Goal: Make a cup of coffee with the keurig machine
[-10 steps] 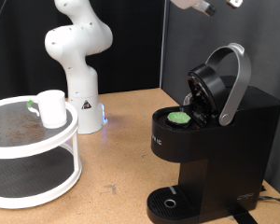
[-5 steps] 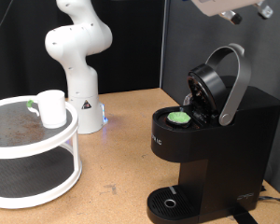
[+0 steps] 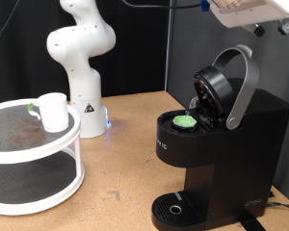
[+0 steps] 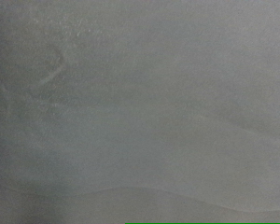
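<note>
The black keurig machine (image 3: 222, 135) stands at the exterior view's right with its silver-handled lid (image 3: 243, 82) raised. A green-topped pod (image 3: 186, 121) sits in the open holder. The drip base (image 3: 173, 208) below is bare. The white cup (image 3: 54, 111) stands upright on the top tier of a round white shelf (image 3: 34, 159) at the exterior view's left. My gripper (image 3: 272, 26) is at the top right edge, high above the machine's lid, mostly cut off by the frame. Nothing shows between its fingers. The wrist view is only a grey blur.
The white robot base (image 3: 82, 67) stands behind the shelf at the exterior view's top left. A small green item (image 3: 32, 108) is on the cup's handle. A wooden tabletop (image 3: 125, 154) lies between shelf and machine. A dark curtain hangs behind.
My hand has moved along the exterior view's top edge to the right, to above the raised lid. The machine, the pod and the cup have not moved.
</note>
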